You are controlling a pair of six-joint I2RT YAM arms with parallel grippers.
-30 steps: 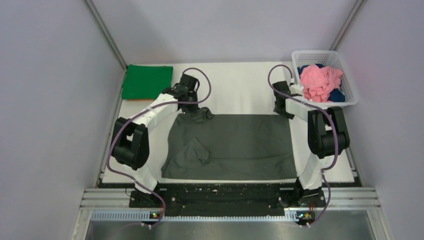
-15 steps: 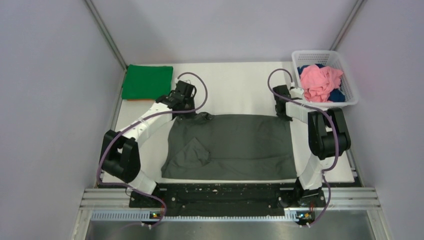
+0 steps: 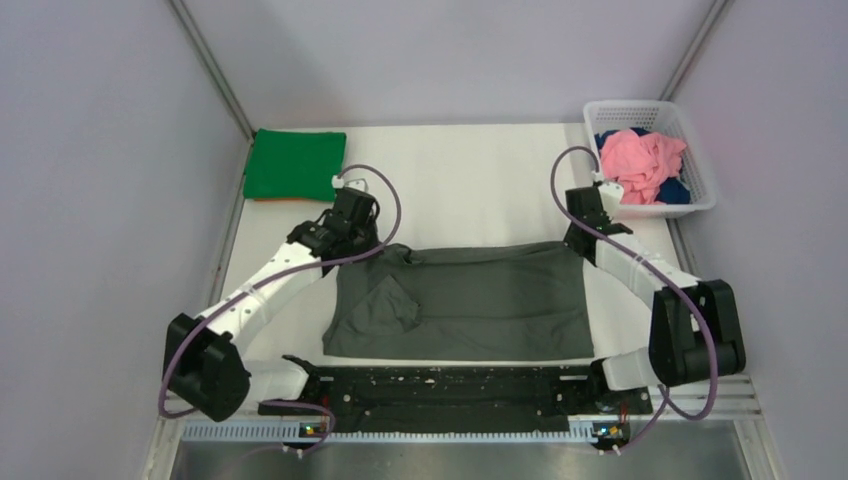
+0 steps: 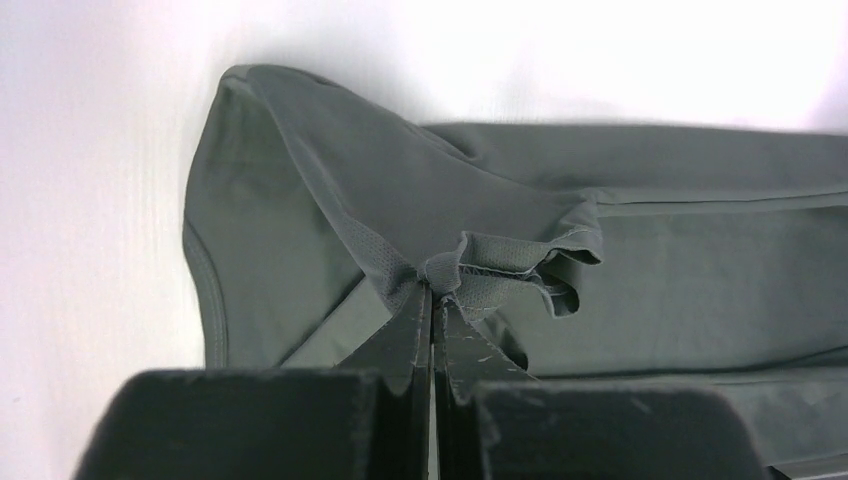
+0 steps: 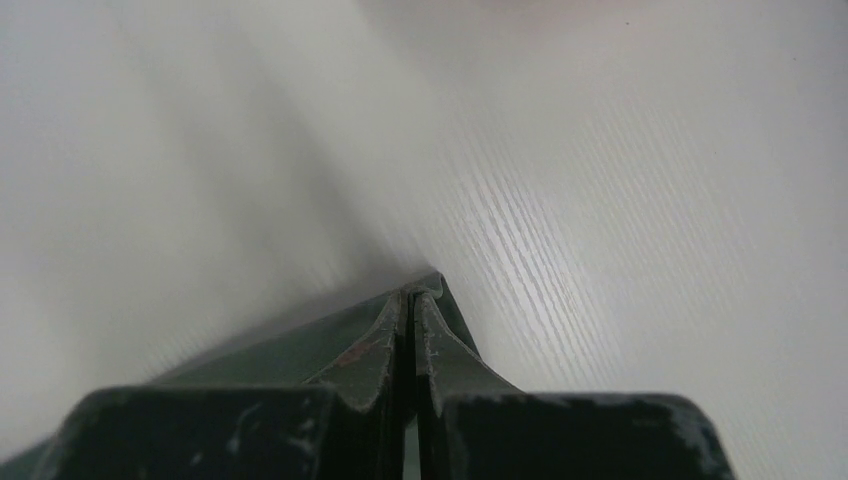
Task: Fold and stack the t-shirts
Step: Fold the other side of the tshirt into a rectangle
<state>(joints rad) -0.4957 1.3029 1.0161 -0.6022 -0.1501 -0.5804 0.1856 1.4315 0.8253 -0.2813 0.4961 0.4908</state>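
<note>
From above, you see the dark grey t-shirt [image 3: 470, 300] spread over the near half of the desk [image 3: 480, 170], with the left gripper [image 3: 386, 250] and right gripper [image 3: 574, 243] at its far corners. The green t-shirt [image 3: 295, 163] lies folded at the far left corner. The pink t-shirt [image 3: 640, 163] and dark blue t-shirt [image 3: 678, 191] sit in the basket [image 3: 640, 104] at the far right corner. In your left wrist view, the gripper is fully closed, pinching bunched grey hem. In your right wrist view, the jaws are pressed together on a thin grey corner.

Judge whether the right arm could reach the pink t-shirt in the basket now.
Probably not yet: the right gripper is shut on a corner of the dark grey t-shirt. The pink t-shirt lies uncovered in the white basket beside that arm, so letting go should suffice.
</note>
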